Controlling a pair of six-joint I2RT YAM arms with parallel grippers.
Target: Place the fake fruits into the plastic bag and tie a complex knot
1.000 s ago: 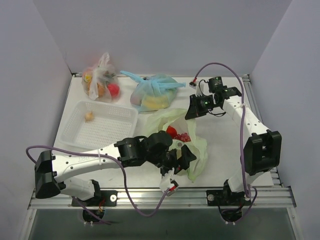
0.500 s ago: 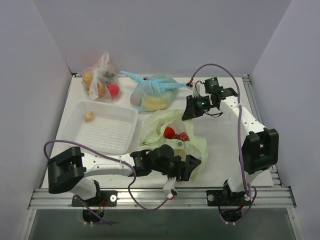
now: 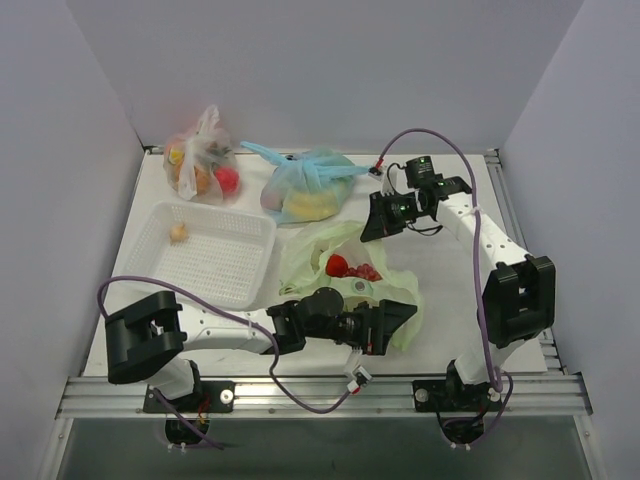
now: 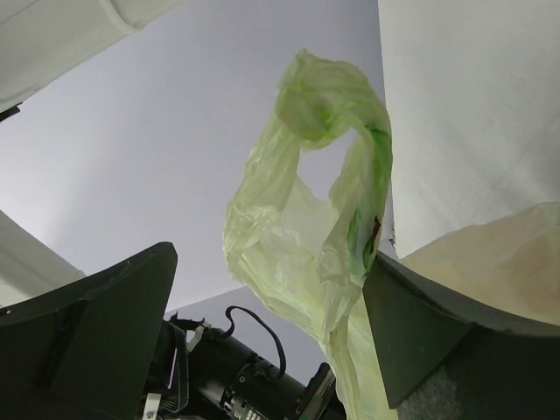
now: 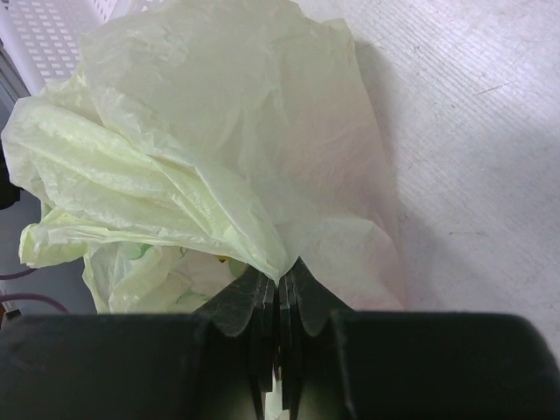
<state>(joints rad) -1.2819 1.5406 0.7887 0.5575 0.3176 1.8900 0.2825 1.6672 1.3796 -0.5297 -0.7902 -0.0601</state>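
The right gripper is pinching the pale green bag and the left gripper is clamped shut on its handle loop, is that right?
No. The right gripper does pinch the pale green bag, but the left gripper is open: the left wrist view shows the handle loop between its spread fingers.
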